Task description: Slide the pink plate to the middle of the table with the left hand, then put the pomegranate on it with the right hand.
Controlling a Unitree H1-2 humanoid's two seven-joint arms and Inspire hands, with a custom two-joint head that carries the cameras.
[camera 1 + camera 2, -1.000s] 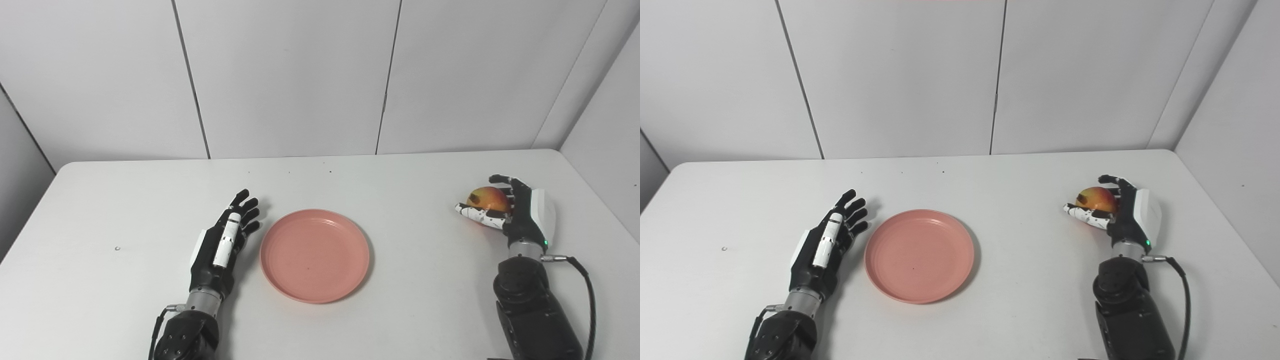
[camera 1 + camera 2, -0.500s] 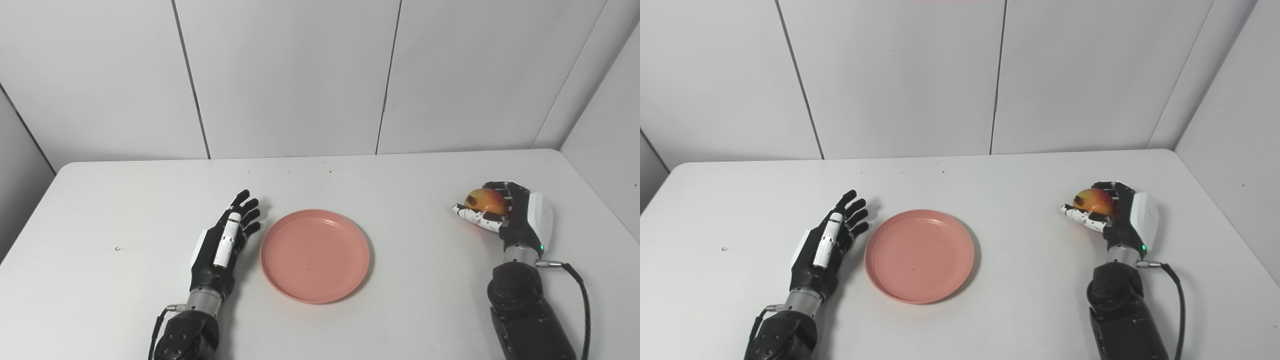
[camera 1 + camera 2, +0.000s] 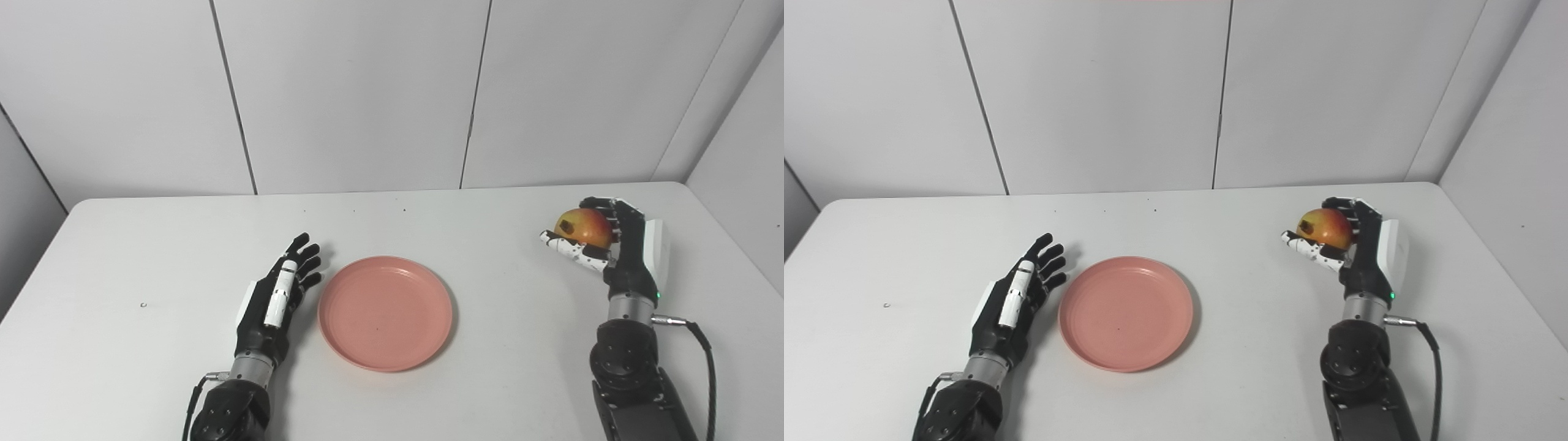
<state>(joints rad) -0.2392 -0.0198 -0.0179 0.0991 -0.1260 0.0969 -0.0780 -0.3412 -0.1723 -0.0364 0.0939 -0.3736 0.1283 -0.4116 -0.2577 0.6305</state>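
Note:
The pink plate (image 3: 385, 312) lies flat in the middle of the white table (image 3: 122, 257). My left hand (image 3: 275, 300) rests open on the table just left of the plate's rim, fingers straight, holding nothing. My right hand (image 3: 618, 248) is at the right side of the table, shut on the red-and-yellow pomegranate (image 3: 582, 226), and holds it lifted above the table top. In the right eye view the pomegranate (image 3: 1326, 226) sits between fingers and thumb, well right of the plate (image 3: 1126, 312).
White wall panels stand behind the table's far edge and along the right side. A black cable (image 3: 704, 361) hangs from my right wrist. Bare table lies between the plate and my right hand.
My right hand closed on the pomegranate and lifted it off the table, moving up and a little left. The left hand and the plate stayed put.

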